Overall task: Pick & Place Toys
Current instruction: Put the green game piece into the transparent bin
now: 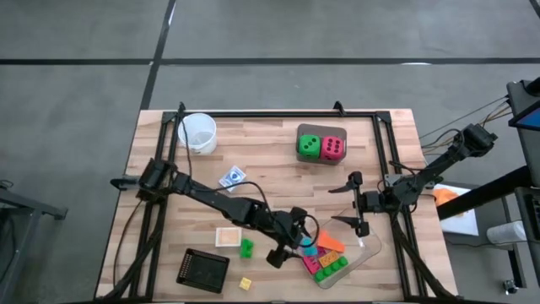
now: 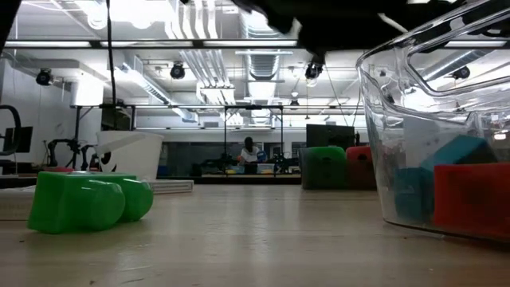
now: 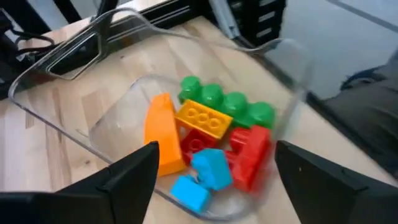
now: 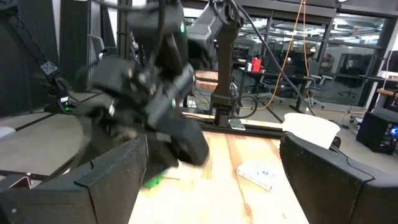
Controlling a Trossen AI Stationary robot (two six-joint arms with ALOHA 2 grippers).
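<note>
A clear tray (image 1: 369,247) at the table's near right holds several bricks: a green one (image 3: 227,102), a yellow one (image 3: 202,118), an orange wedge (image 3: 163,134), a red one (image 3: 252,155) and blue ones (image 3: 211,168). My left gripper (image 3: 217,162) is open and empty just above the tray's left end (image 1: 297,242). A green brick (image 1: 245,247) and a small yellow brick (image 1: 245,284) lie on the table left of the tray. A green die (image 1: 308,146) and a pink-red die (image 1: 334,149) stand side by side at the far right. My right gripper (image 1: 344,205) is open and empty above the table, beyond the tray's far side.
A white cup (image 1: 199,133) stands at the far left corner. A small card (image 1: 232,177), a pale wooden tile (image 1: 226,237) and a black flat box (image 1: 202,269) lie on the left half. A black frame (image 1: 278,113) runs along the table's edges.
</note>
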